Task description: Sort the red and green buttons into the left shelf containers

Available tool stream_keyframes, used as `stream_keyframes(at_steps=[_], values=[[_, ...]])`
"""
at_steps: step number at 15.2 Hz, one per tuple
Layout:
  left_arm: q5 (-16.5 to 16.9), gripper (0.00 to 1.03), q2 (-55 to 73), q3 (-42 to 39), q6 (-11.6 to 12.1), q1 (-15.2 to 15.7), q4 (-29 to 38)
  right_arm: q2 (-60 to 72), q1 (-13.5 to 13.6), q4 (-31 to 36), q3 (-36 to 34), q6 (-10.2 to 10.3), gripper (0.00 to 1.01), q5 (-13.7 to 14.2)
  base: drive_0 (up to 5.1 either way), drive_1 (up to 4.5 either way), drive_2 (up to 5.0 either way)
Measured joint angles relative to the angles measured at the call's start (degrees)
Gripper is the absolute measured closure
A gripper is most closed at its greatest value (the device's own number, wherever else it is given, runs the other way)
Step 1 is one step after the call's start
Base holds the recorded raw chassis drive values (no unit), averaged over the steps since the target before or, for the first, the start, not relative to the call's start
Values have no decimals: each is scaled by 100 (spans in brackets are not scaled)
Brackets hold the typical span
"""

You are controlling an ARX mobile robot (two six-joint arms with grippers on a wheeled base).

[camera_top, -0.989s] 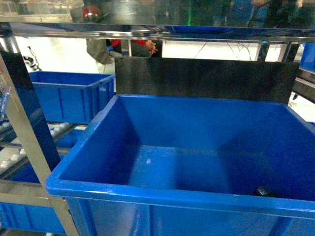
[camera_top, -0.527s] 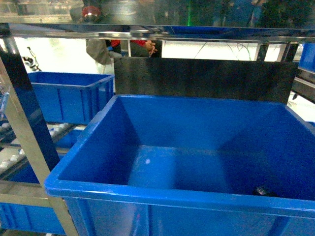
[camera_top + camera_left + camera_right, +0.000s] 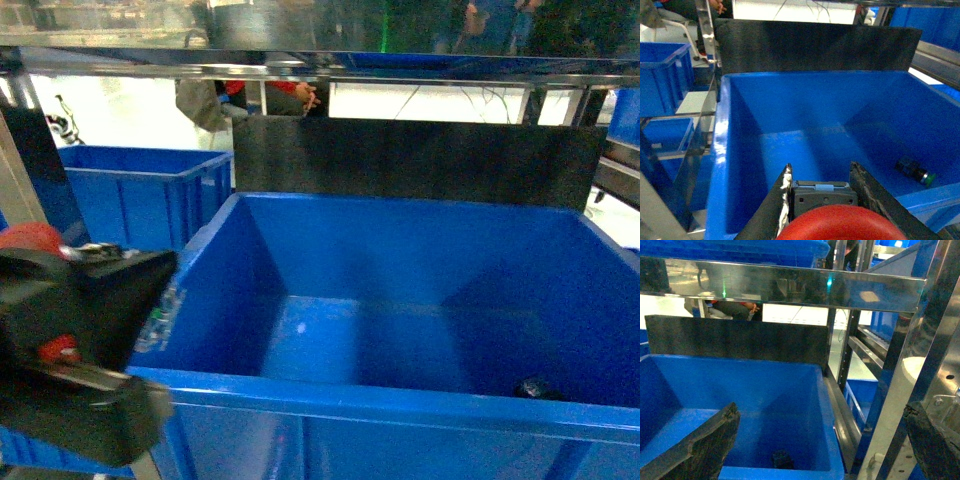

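The left gripper (image 3: 822, 192) is clamped on the red mushroom-cap button (image 3: 840, 224), hovering just at the near-left rim of the big blue bin (image 3: 400, 400) — barely over the edge. Let go here and it could clip the rim and tumble outside. A green-capped button (image 3: 914, 171) already lies on the bin floor. The right gripper (image 3: 822, 440) is spread wide, empty, in front of the bin's right end.

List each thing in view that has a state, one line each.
Left gripper: jaws shut on the red button.
Right gripper: jaws open, nothing held.
Green button: lying on its side in the big blue bin.
Neighbouring bin: on the rack, contents hidden.
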Motion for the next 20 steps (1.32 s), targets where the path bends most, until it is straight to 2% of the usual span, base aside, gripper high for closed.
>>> stream_keyframes(at_steps=[2, 5, 7, 8, 9, 10, 12, 13, 14, 15, 17, 18, 19, 20], values=[[-7, 75, 997, 479, 15, -258, 435, 0, 2, 0, 0, 0, 3, 0, 0, 0, 0], [-68, 75, 2533, 1329, -7, -376, 627, 0, 2, 0, 0, -2, 3, 0, 0, 0, 0], [-76, 75, 3453, 1980, -120, -409, 608, 0, 2, 0, 0, 0, 3, 0, 0, 0, 0], [-72, 75, 3814, 2297, -284, -402, 557, 0, 0, 0, 0, -2, 3, 0, 0, 0, 0], [-243, 75, 4315, 2743, -437, -400, 470, 0, 2, 0, 0, 0, 3, 0, 0, 0, 0], [-575, 75, 4597, 3003, -579, -361, 319, 0, 2, 0, 0, -2, 3, 0, 0, 0, 0], [-848, 75, 5058, 3484, -960, -245, 175, 0, 2, 0, 0, 0, 3, 0, 0, 0, 0], [-938, 74, 5200, 3672, -1222, -212, 278, 0, 2, 0, 0, -2, 3, 0, 0, 0, 0], [-953, 63, 5261, 3738, -1368, -201, 293, 0, 2, 0, 0, -2, 3, 0, 0, 0, 0], [-907, 34, 5263, 3679, -1440, -188, 496, 0, 0, 0, 0, 0, 3, 0, 0, 0, 0], [-879, 12, 5097, 3392, -1403, -160, 739, 0, 2, 0, 0, -2, 3, 0, 0, 0, 0], [-911, 3, 4889, 3126, -1257, -142, 922, 0, 2, 0, 0, 0, 3, 0, 0, 0, 0], [-925, 6, 4601, 2835, -1056, -138, 1182, 0, 2, 0, 0, -2, 3, 0, 0, 0, 0], [-802, 5, 4194, 2529, -876, -96, 1375, 0, 0, 0, 0, 0, 3, 0, 0, 0, 0]])
